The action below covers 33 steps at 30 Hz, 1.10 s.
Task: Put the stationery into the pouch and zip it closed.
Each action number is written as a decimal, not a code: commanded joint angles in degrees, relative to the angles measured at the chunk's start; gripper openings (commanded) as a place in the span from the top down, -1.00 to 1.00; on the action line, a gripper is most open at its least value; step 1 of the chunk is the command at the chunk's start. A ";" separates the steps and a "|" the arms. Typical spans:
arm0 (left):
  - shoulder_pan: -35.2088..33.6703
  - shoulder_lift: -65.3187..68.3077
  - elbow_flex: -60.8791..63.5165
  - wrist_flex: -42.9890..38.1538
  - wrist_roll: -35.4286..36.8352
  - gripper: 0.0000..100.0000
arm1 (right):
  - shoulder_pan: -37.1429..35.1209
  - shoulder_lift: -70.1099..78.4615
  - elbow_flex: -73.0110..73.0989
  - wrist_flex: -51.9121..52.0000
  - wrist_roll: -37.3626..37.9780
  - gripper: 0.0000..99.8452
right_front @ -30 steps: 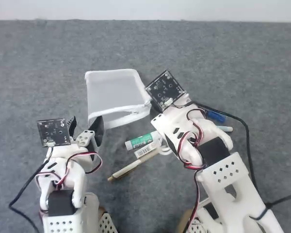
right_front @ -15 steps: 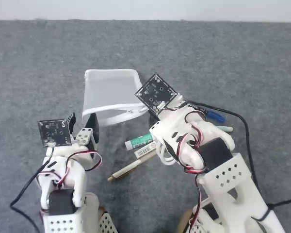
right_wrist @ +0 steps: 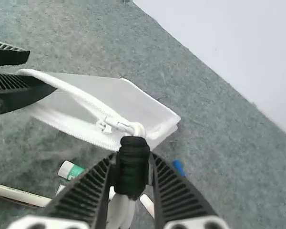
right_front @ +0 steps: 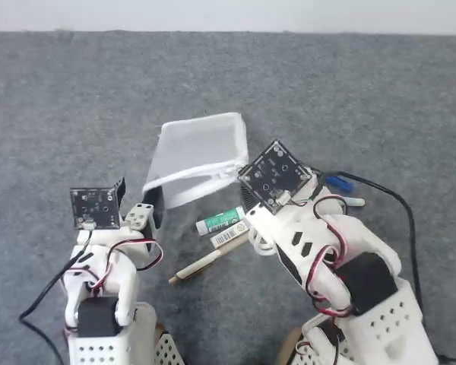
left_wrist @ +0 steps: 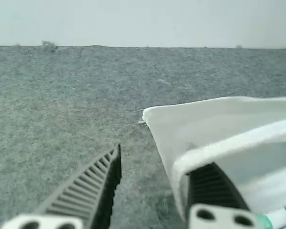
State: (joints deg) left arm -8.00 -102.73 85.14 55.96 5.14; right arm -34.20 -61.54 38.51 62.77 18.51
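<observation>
Right claw point(right_wrist: 132, 161) is clamping, jaws nearly together, on a black tab point(right_wrist: 132, 176) that appears to be joined by a white loop to the zip end of the white mesh pouch point(right_front: 201, 148). Left claw point(left_wrist: 159, 162) is standing partly open and gripping nothing. One finger is sitting under the pouch's lip at the far end from the tab, the other outside it over the grey mat point(right_front: 76, 99). The pouch is lying between the two arms, its mouth partly gaping toward them.

Risks, as judged:
- The mesh is looking light and limp, so pulling the tab is likely dragging the whole pouch unless the left claw is pinching the lip first.
- The finger slipping out would be letting the mouth collapse.
- Both claws are tending the pouch, leaving none free for loading.

Count:
- Pouch: one.
- Loose stationery: five, as far as I am making out.
  - Near the mouth: green-and-white tube point(right_front: 222, 221), labelled white block, cream pencil point(right_front: 201, 265).
  - Beside the right arm: blue-capped pen point(right_front: 339, 182), white pen point(right_front: 355, 201).
- Inside the pouch: none appearing yet.
</observation>
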 commanded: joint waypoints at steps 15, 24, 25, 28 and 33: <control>4.22 0.79 -2.86 3.87 -5.71 0.98 | -0.57 -1.71 1.05 -1.80 0.09 0.69; 0.35 0.70 -5.49 5.98 -4.66 0.98 | -0.13 0.04 2.73 -3.74 0.09 0.52; -0.79 0.70 -5.93 6.07 -3.69 0.98 | -0.13 1.10 2.73 -4.09 0.09 0.52; -2.99 0.70 -6.64 6.07 -2.46 0.98 | 1.54 5.14 2.64 -6.29 0.18 0.52; -3.60 0.53 -6.73 5.98 -2.37 0.98 | 6.37 16.40 -2.55 -7.34 0.18 0.52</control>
State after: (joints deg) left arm -11.08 -102.20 82.42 62.11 1.80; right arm -30.86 -51.60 40.97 56.70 18.33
